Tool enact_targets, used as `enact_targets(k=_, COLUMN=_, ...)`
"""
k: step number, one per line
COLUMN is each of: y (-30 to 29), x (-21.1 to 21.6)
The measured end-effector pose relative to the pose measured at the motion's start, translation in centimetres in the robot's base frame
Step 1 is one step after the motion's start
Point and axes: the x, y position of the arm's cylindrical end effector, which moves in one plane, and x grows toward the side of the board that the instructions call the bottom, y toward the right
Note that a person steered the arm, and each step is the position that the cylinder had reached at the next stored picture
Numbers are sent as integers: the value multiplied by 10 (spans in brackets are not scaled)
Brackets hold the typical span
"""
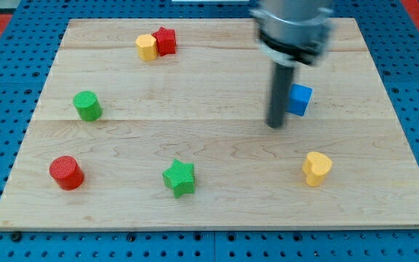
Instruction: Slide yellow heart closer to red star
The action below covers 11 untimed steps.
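The yellow heart (316,167) lies near the view's bottom right of the wooden board. The red star (166,40) sits near the view's top left, touching a yellow hexagon block (146,47) on its left. My tip (276,125) is at the middle right of the board, just left of a blue cube (300,100) and above and left of the yellow heart, apart from it. The red star is far from the tip, up and to the left.
A green cylinder (87,106) stands at the left, a red cylinder (66,173) at the bottom left, and a green star (179,178) at the bottom middle. The board (217,211) rests on a blue pegboard surface.
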Motion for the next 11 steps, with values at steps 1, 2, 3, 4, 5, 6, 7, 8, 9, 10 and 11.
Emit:
enact_targets(k=1, y=58, x=57)
enact_targets(k=2, y=38, x=74)
enact_targets(k=3, y=-45, x=37)
enact_targets(k=4, y=-93, x=40)
enact_targets(k=5, y=-92, x=74)
enact_targets(k=6, y=-122, x=21)
enact_targets(k=7, y=-149, x=-35)
enact_targets(k=8, y=-162, x=-36)
enact_targets(k=9, y=-185, x=-22)
enact_targets(k=10, y=-199, x=-62)
enact_targets(k=11, y=-199, x=-109)
